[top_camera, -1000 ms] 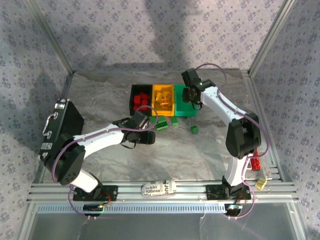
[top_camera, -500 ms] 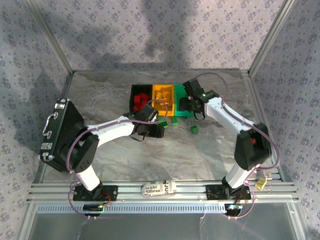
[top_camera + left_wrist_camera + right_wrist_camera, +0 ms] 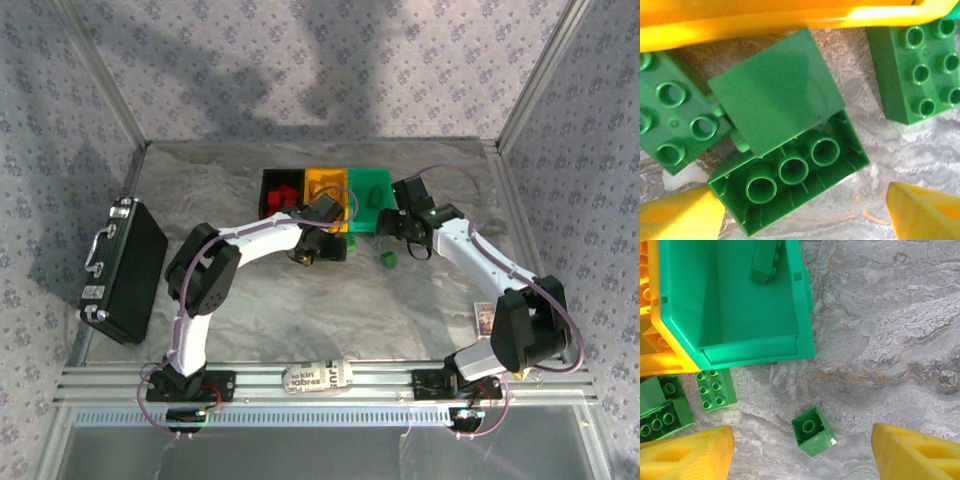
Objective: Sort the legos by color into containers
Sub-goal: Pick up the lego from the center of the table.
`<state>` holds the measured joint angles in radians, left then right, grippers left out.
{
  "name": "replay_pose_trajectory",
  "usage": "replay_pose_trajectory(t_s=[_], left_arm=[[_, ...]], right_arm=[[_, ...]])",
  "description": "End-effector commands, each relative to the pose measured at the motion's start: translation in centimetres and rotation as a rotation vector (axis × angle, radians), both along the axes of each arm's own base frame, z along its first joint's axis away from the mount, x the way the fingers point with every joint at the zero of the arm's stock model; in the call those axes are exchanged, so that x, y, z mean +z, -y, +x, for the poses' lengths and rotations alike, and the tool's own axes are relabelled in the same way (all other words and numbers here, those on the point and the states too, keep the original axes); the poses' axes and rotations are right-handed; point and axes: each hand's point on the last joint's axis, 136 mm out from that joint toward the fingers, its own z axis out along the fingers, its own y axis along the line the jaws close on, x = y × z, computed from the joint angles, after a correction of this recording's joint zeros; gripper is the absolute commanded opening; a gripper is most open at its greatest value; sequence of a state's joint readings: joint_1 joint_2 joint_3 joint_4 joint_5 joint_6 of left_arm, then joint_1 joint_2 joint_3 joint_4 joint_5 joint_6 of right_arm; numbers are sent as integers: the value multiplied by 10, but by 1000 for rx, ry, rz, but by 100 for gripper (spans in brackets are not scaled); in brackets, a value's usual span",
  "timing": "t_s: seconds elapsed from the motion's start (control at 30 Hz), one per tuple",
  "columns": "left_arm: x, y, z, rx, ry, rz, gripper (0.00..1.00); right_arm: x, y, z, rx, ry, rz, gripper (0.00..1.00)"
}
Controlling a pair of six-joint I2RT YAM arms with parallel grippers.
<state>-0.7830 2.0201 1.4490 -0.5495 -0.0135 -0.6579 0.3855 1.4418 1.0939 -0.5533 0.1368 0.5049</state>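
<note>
Looking down from the top: red legos (image 3: 285, 197) in the black bin (image 3: 268, 180). Closer in at the left wrist, with the left gripper (image 3: 802, 215) released, spread wide above a tipped green lego (image 3: 790, 170) hollow-side up beside the orange-yellow bin (image 3: 765, 20); studded neighbours (image 3: 670, 120) cropped at both edges. At the right wrist, with the right gripper (image 3: 805, 455) likewise parted and empty over a small green lego (image 3: 812, 430) on the table (image 3: 890, 340), near the green bin (image 3: 807, 315) with a green brick (image 3: 767, 262) inside.

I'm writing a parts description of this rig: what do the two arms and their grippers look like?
The left arm and right arm share white link shells, bulky black joint housings and black bases. A thin purple cable loops along each. The left gripper and right gripper carry wedge-shaped yellow fingers.
</note>
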Motion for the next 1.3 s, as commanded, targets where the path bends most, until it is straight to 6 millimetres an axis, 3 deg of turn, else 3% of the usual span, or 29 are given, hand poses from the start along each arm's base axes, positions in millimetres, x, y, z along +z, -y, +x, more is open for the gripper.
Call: replay_pose_trajectory(t_s=[0.0, 0.43, 0.6, 0.77, 0.9, 1.0, 1.17, 1.27], left_arm=[[-2, -4, 2, 65, -13, 64, 84], [-15, -1, 19, 122, -18, 137, 82], [-14, -1, 14, 106, -20, 155, 70], [-5, 2, 0, 75, -9, 162, 51], [20, 6, -15, 33, 41, 168, 46], [50, 15, -13, 10, 101, 127, 46], [95, 40, 21, -44, 186, 63, 48], [109, 60, 49, -77, 212, 54, 49]], right_arm=[[9, 3, -1, -19, 40, 43, 74], [4, 15, -9, -39, 44, 71, 74], [4, 20, -12, -48, 49, 79, 74], [5, 22, -14, -54, 55, 96, 74], [6, 26, -18, -57, 59, 91, 74], [5, 31, -22, -69, 64, 96, 75], [-3, 33, -29, -82, 50, 115, 75], [-6, 35, -33, -85, 43, 113, 75]])
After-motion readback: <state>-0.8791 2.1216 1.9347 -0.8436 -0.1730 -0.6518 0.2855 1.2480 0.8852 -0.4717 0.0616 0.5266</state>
